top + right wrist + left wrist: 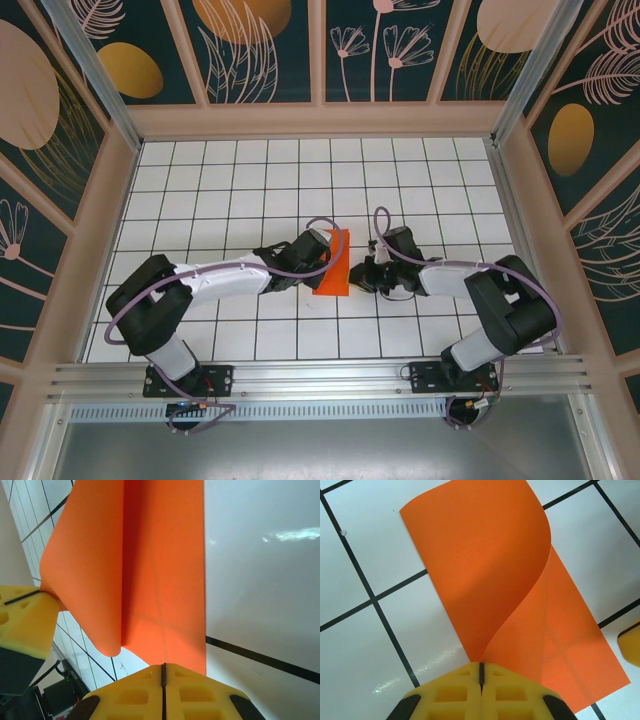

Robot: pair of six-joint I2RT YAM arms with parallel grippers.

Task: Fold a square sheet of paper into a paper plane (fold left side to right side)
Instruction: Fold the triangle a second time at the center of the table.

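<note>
Left gripper (pixel 481 667) clamped on the square sheet of paper (pixel 485 565); flap arches beyond its fingertips (pixel 451 694), fold 1 uncreased. Right gripper (pixel 163 670) closed alongside.

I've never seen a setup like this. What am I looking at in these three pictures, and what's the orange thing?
It's a left arm and a right arm bolted to a tiled table, each ending in a two-finger gripper. One picture looks down from above; the other two come from a camera on each wrist. The orange thing is a sheet of paper lying between them. The left gripper is shut on one edge, holding it up so the sheet curls over. The right gripper is shut at the paper's edge; whether it pinches or presses, I can't tell.
</note>
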